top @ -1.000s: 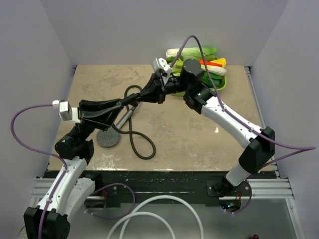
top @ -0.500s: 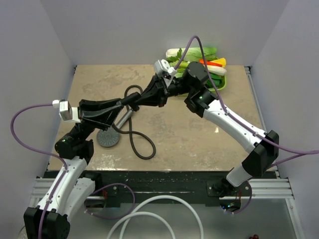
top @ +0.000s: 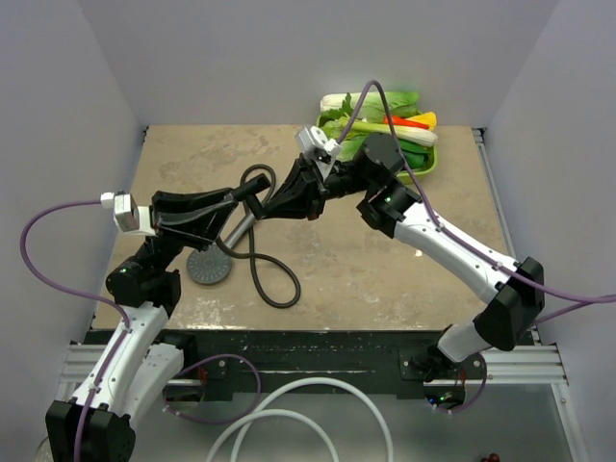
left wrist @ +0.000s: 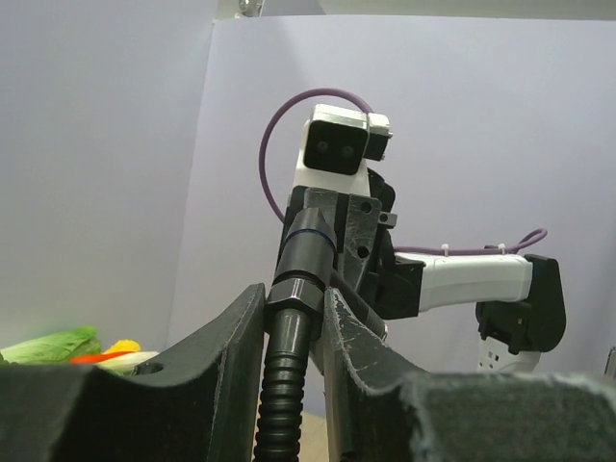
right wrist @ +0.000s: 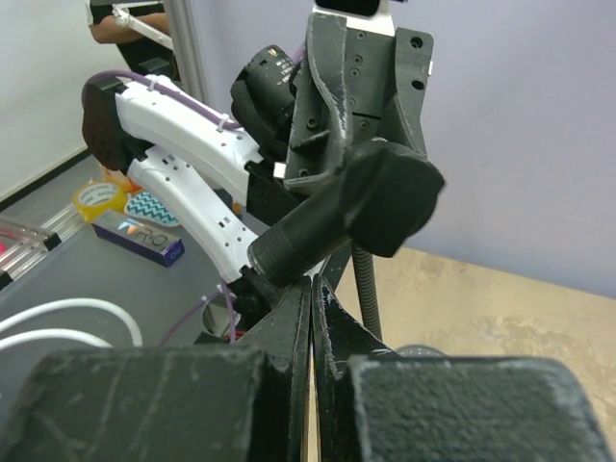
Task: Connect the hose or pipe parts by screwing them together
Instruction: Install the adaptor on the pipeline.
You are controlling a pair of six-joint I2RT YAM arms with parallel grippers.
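My left gripper (top: 248,195) is raised above the table and shut on the black nut (left wrist: 294,298) at the end of the thin ribbed hose (left wrist: 279,404). The small black T-shaped fitting (right wrist: 356,212) sits on that nut, its threaded side branch (right wrist: 289,245) pointing out. My right gripper (right wrist: 313,284) is shut with nothing between its fingers, its tips just under that branch. The hose (top: 274,289) loops over the table to the dark grey shower head (top: 209,268), which lies face up at the near left.
A green tray (top: 423,154) of toy vegetables stands at the back right behind my right arm. A thick white hose (top: 308,404) curls below the table's near edge. White walls close in the left, right and back.
My right arm has swung its wrist toward the table's near edge, bringing the shut gripper closer to the fitting. The left arm and the hose end have stayed still.
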